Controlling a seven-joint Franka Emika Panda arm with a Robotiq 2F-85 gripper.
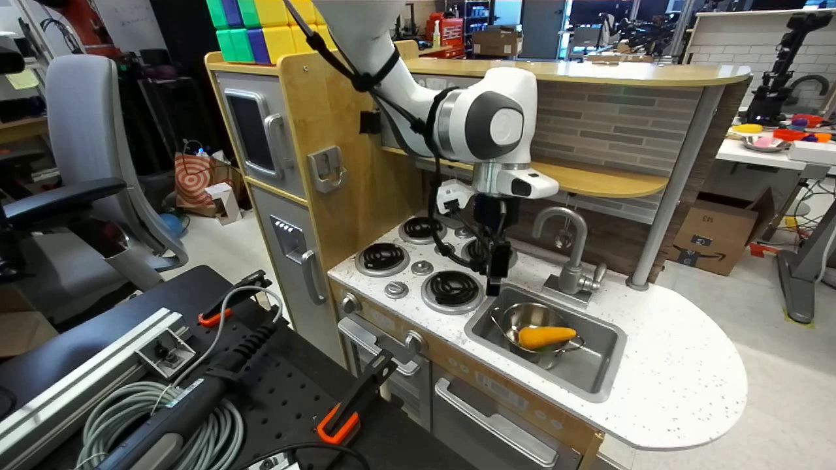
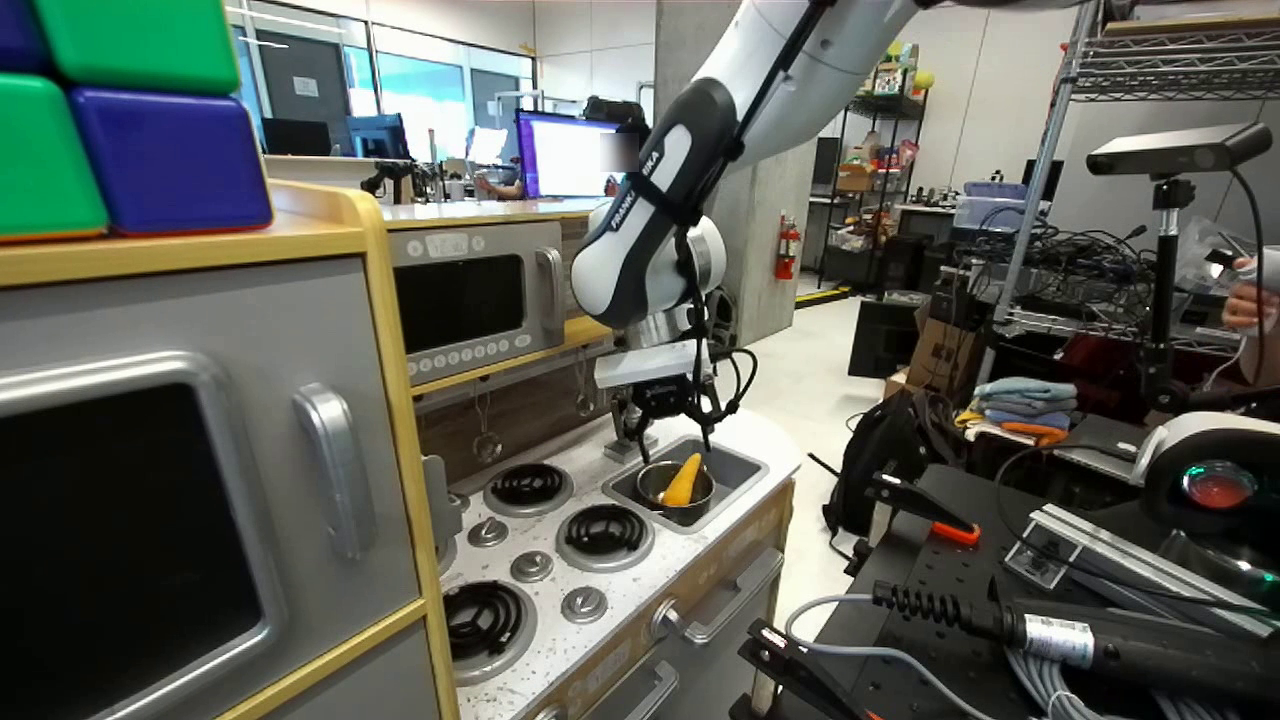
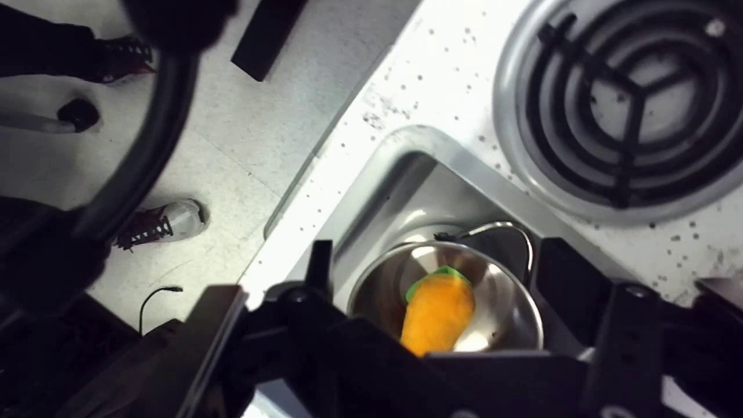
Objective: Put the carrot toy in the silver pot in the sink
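Note:
An orange carrot toy (image 1: 545, 337) leans inside the silver pot (image 1: 530, 316), its narrow end up over the rim. In an exterior view the carrot (image 2: 683, 483) also stands tilted in the pot (image 2: 700, 508). The pot rests in the grey sink (image 1: 591, 382). In the wrist view the carrot's (image 3: 438, 313) green leafy end points down into the pot (image 3: 505, 290), and its other end is hidden behind the gripper. My gripper (image 3: 439, 268) is open, its fingers wide apart and empty. In both exterior views the gripper (image 1: 495, 287) (image 2: 676, 448) hangs above the sink area, apart from the carrot.
A faucet (image 1: 575, 254) stands behind the sink. Stove burners (image 1: 452, 289) and knobs lie beside it on the white counter (image 1: 686, 365). A wooden shelf (image 1: 601, 179) is behind the arm. A black table with cables and clamps (image 1: 339, 424) stands in front.

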